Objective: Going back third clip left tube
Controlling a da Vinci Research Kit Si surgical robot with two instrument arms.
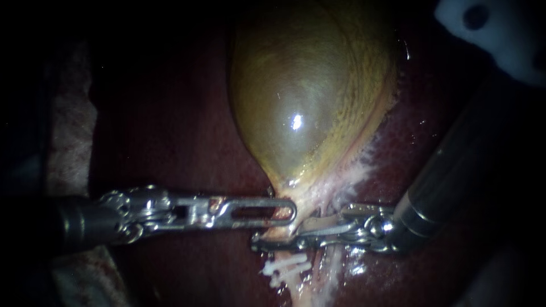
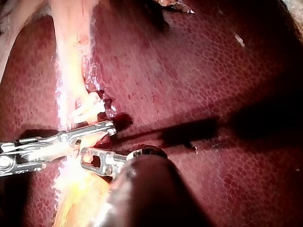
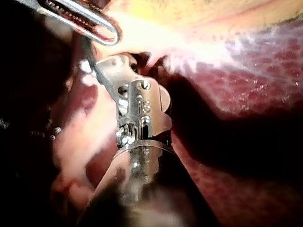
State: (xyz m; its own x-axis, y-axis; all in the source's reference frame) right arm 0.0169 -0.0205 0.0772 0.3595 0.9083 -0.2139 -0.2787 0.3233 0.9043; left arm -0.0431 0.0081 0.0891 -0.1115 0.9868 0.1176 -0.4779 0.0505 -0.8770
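Right instrument (image 1: 267, 241) holds its claw apart at the tube (image 1: 300, 286); left instrument (image 1: 284, 211) clamps the gallbladder (image 1: 307, 102).

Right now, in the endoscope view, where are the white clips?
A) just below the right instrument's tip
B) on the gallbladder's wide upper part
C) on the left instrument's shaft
A: the clips show just under the right instrument, beyond the narrow end of the gallbladder.

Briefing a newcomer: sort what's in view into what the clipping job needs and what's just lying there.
Job:
left instrument
right instrument
clips
tube

Just there:
gallbladder
liver
white part, upper right of the endoscope view
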